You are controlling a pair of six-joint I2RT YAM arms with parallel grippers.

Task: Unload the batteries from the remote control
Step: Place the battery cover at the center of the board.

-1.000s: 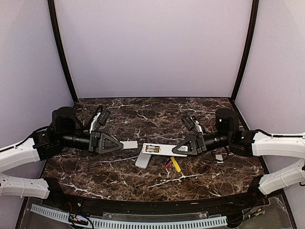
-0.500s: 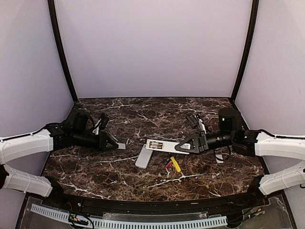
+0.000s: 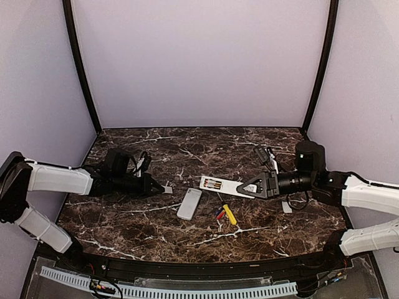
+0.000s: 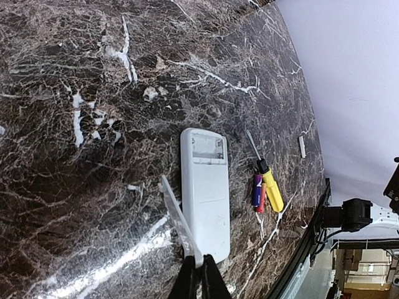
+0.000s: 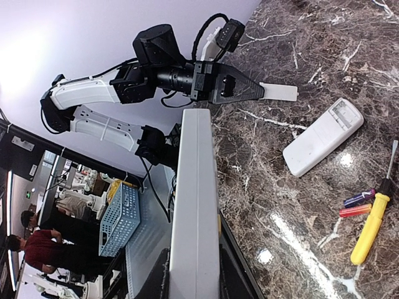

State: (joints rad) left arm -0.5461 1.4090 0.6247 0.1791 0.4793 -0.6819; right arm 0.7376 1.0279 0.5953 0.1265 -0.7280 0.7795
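Note:
My right gripper [image 3: 245, 189] is shut on one end of a white remote control [image 3: 219, 185] and holds it level above the table. Its back compartment is open and batteries [image 3: 214, 184] sit inside. In the right wrist view this remote control [image 5: 194, 205] is edge-on between the fingers. My left gripper [image 3: 161, 187] is shut on a small flat white cover [image 4: 176, 215], off to the left and apart from the held remote. A red and a blue battery [image 3: 219, 213] lie loose on the table by the yellow screwdriver [image 3: 229, 214].
A second white remote [image 3: 189, 204] lies flat on the dark marble table [image 3: 124, 218], its empty compartment [image 4: 206, 147] facing up. Another small white cover [image 3: 286, 207] lies under the right arm. Purple walls close in the back and sides.
My left arm has come down toward the table with the cover. My right gripper has carried the remote slightly to the right.

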